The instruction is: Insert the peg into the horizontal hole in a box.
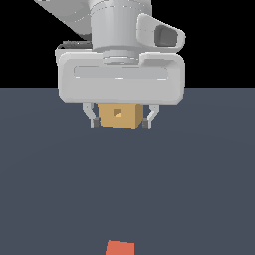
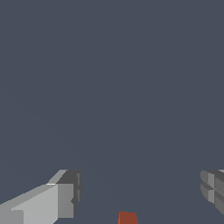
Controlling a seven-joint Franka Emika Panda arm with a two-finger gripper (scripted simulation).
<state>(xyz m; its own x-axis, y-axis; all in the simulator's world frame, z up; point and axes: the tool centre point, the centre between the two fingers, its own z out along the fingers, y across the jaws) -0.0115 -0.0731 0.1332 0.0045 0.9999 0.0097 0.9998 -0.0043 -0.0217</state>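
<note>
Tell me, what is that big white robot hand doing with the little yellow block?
It isn't holding anything yet. The robot's gripper hangs above the floor with its fingers spread open and empty. The tan box with its small square hole shows between them, farther back. The peg lies apart on the floor; only its orange-red end shows.

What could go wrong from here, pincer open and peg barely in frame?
1. The peg shows only its orange-red end at the frame edge in both views, so its lie and grey half are unseen; a grasp aimed now could land off-centre.
2. The pincer hangs open and empty, apart from the peg; closing early grabs nothing.
3. The hole in the box is small, so a tilted grip may jam at its rim.
</note>
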